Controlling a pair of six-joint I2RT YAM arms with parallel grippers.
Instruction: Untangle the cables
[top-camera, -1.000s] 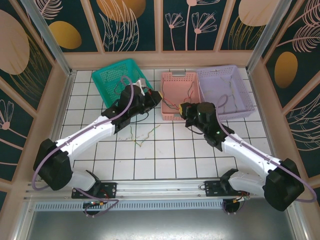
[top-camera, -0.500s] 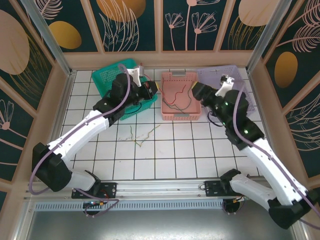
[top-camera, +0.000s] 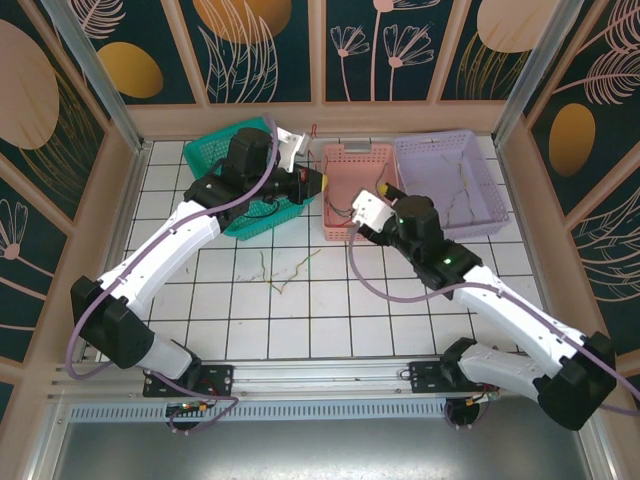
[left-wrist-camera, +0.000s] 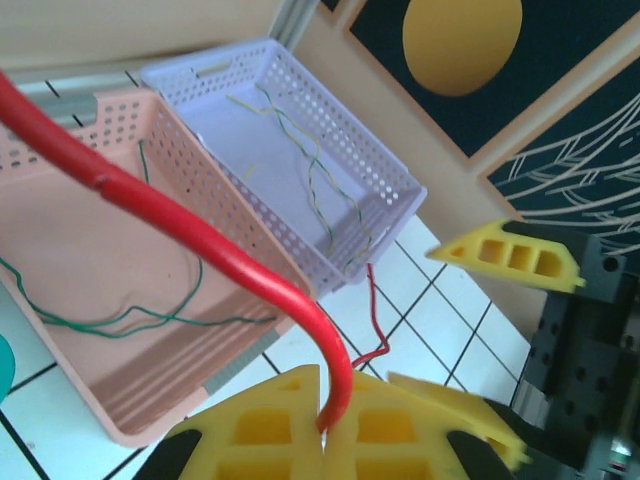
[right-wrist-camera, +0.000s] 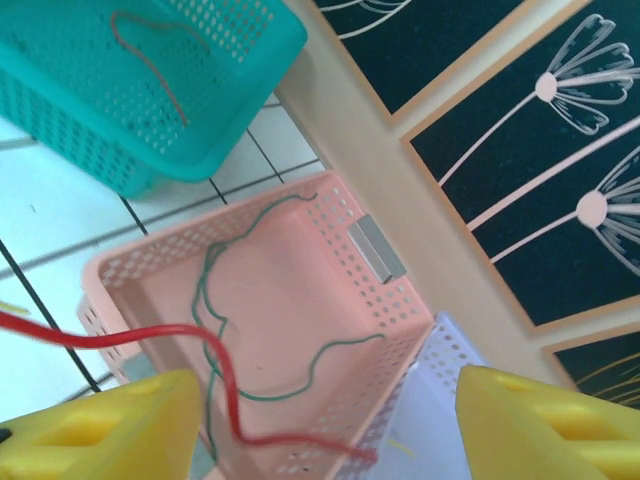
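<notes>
My left gripper (left-wrist-camera: 326, 388) (top-camera: 312, 181) is shut on a thick-looking red cable (left-wrist-camera: 190, 235), which arcs up and to the left out of the yellow fingers (left-wrist-camera: 250, 425). It hangs between the teal basket (top-camera: 235, 155) and the pink basket (top-camera: 350, 160). The red cable (right-wrist-camera: 190, 340) crosses the pink basket's near corner. My right gripper (right-wrist-camera: 328, 400) (top-camera: 375, 200) stands open at the pink basket's front right, with nothing between its fingers. A green cable (right-wrist-camera: 290, 385) lies in the pink basket (right-wrist-camera: 330, 270). Thin yellow and green cables (left-wrist-camera: 320, 185) lie in the lilac basket (left-wrist-camera: 370, 140).
Loose yellow and green cables (top-camera: 280, 268) lie on the white tiled table in front of the baskets. A reddish cable (right-wrist-camera: 160, 60) rests in the teal basket (right-wrist-camera: 230, 110). The lilac basket (top-camera: 450, 180) stands at the back right, against the patterned walls.
My right gripper has opened and turned far round at the pink basket's front right. The left gripper, still shut on the red cable, has shifted slightly towards the pink basket.
</notes>
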